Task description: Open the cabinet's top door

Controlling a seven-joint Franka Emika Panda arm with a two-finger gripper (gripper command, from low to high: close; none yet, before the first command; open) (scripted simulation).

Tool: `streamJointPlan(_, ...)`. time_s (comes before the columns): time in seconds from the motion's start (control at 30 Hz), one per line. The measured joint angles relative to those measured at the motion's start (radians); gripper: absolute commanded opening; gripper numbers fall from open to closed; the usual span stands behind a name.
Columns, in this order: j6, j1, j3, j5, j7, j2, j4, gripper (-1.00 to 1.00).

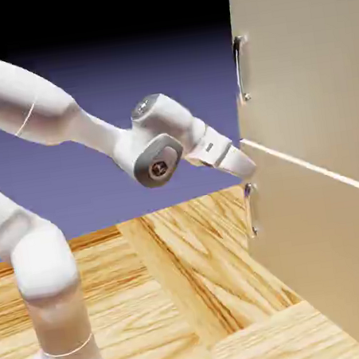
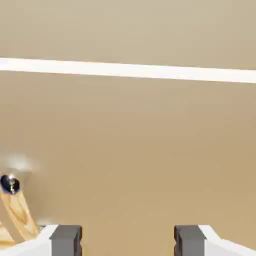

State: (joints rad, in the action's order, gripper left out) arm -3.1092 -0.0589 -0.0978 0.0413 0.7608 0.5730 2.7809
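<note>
The beige cabinet [image 1: 321, 195] stands at the exterior view's right. Its top door [image 1: 312, 68] carries a long vertical silver handle [image 1: 241, 69] near its left edge. My gripper [image 1: 247, 168] is up against the cabinet front at the seam between the two doors, well below that handle and just above the lower door's shorter handle [image 1: 251, 209]. In the hand view beige panel fills the picture, crossed by the bright seam [image 2: 128, 70]. My gripper [image 2: 127, 242] is open, its grey fingertips [image 2: 65, 240] apart with nothing between them. A silver handle end [image 2: 10, 184] shows at the left edge.
The lower door [image 1: 322, 259] is shut below the seam. The cabinet stands on a wooden floor [image 1: 175, 296]. A strip of wood grain [image 2: 17, 220] shows at the hand view's lower left.
</note>
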Motion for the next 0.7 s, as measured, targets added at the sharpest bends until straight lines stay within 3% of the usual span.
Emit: streamJointPlan(0.7, -0.544, -0.535, -0.737, 0.312, 0.149, 0.023, -0.22, 0.0)
